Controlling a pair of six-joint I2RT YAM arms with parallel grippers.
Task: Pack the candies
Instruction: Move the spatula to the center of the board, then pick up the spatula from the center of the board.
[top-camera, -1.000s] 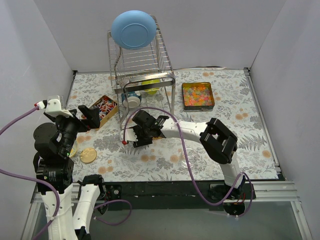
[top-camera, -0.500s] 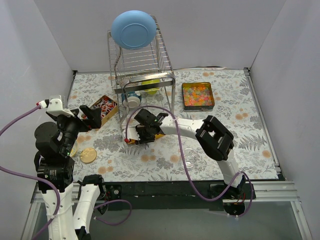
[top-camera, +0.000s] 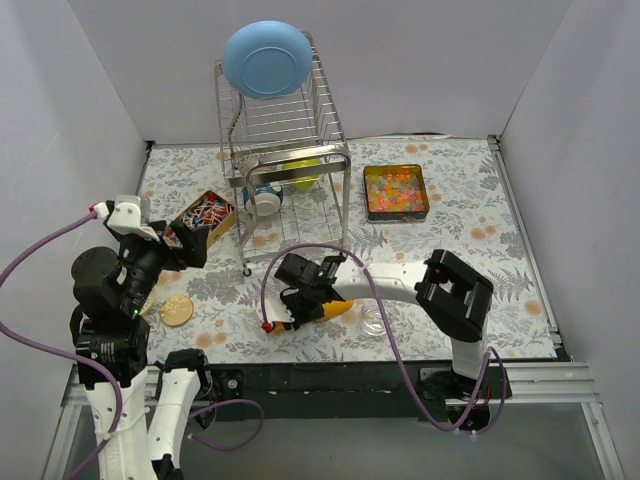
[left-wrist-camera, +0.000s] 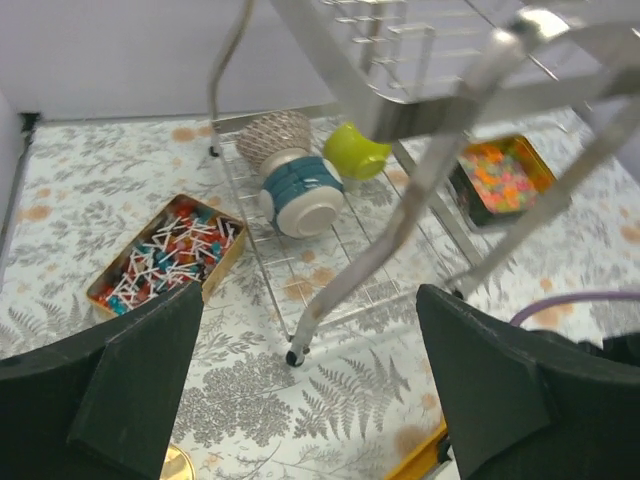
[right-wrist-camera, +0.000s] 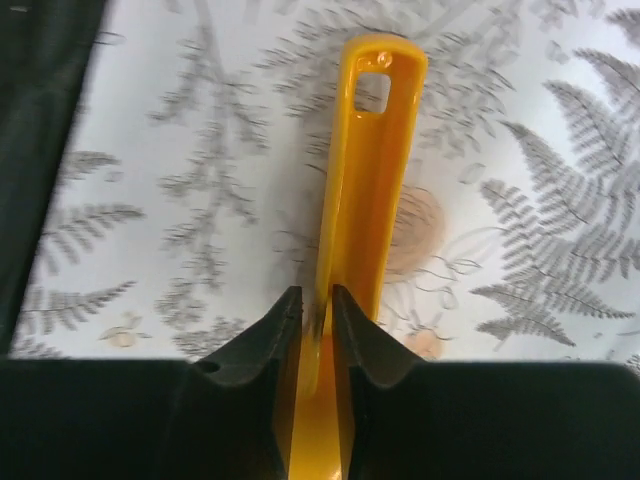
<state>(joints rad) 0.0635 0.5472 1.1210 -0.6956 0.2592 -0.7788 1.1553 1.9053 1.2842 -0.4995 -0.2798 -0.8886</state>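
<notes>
Our right gripper (right-wrist-camera: 310, 300), open a second ago, now pinches the yellow scoop (right-wrist-camera: 368, 150) by its handle, so we judge scooping the candies (top-camera: 396, 190) can begin; our left gripper (left-wrist-camera: 310, 340) hangs released.

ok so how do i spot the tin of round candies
Find the wire dish rack at the back. Right of it sits a dark rectangular tin of tiny glossy candies; the box on its left holds wrapped ones.
</notes>
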